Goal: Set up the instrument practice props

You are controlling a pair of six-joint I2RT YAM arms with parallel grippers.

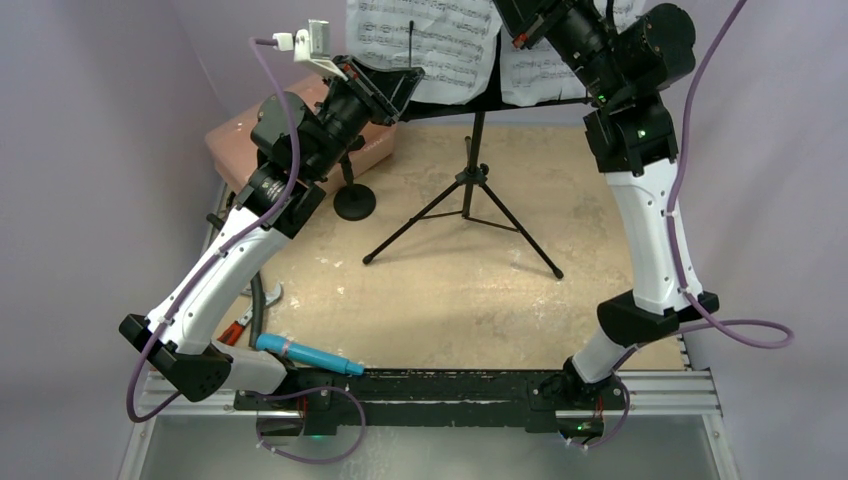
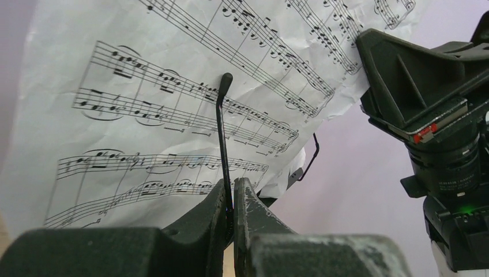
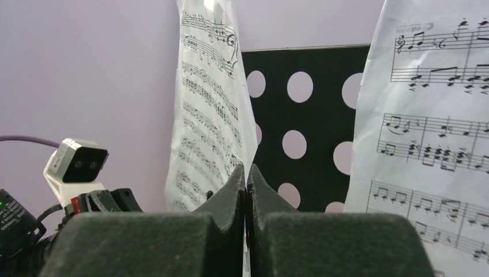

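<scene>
The black tripod music stand (image 1: 470,190) stands mid-table, and its perforated desk (image 3: 323,115) carries two white sheet-music pages. My left gripper (image 2: 232,183) is shut on the stand's thin black wire page holder (image 2: 222,127), which lies across the left page (image 2: 144,115). My right gripper (image 3: 246,168) is shut on the right edge of that left page (image 3: 207,115), with the right page (image 3: 427,133) beside it. The small mic stand's round base (image 1: 354,202) sits left of the tripod. The cyan-blue microphone (image 1: 305,353) lies near the front edge.
A pink box (image 1: 245,135) sits at the back left under my left arm. A red-handled tool (image 1: 236,330) lies by the microphone. The tripod legs (image 1: 520,235) spread over the table's middle. My right arm (image 1: 640,200) rises along the right side.
</scene>
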